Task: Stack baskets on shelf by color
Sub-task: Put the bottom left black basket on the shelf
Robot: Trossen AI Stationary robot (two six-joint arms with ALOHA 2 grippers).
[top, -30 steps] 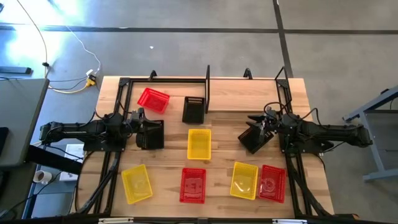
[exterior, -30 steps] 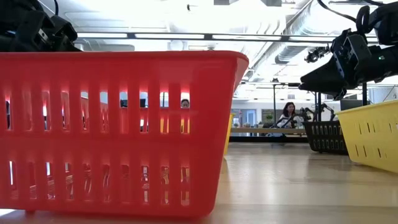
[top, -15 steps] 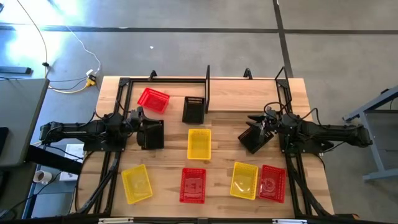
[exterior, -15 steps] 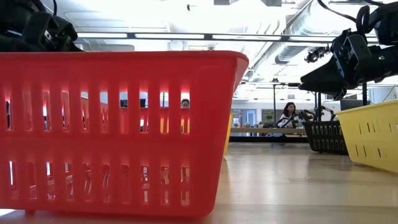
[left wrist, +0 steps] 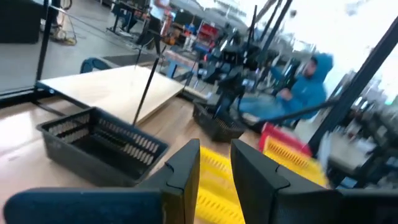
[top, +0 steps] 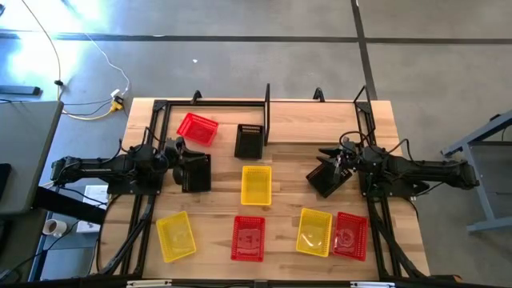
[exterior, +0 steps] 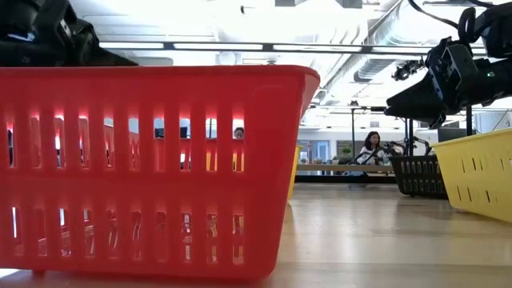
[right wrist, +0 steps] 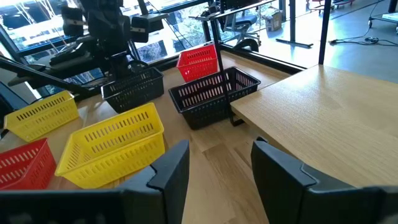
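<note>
A black basket (top: 196,173) rests on the table at the left. My left gripper (top: 181,154) hovers just above its far-left side, with its fingers a little apart and nothing between them in the left wrist view (left wrist: 215,167). A second black basket (top: 250,141) stands by the middle post of the shelf (top: 266,102). A red basket (top: 197,128) lies tilted at the far left. A yellow basket (top: 256,184) sits at the centre. My right gripper (top: 326,178) is open and empty in the right wrist view (right wrist: 219,167), raised right of centre.
Along the near edge stand a yellow basket (top: 176,236), a red one (top: 248,238), another yellow (top: 314,232) and another red (top: 350,235). The near red basket fills the low view (exterior: 152,168). People sit in the room beyond the table (exterior: 370,148).
My left gripper has risen slightly and turned about over the black basket, which stays in place. My right arm has kept still.
</note>
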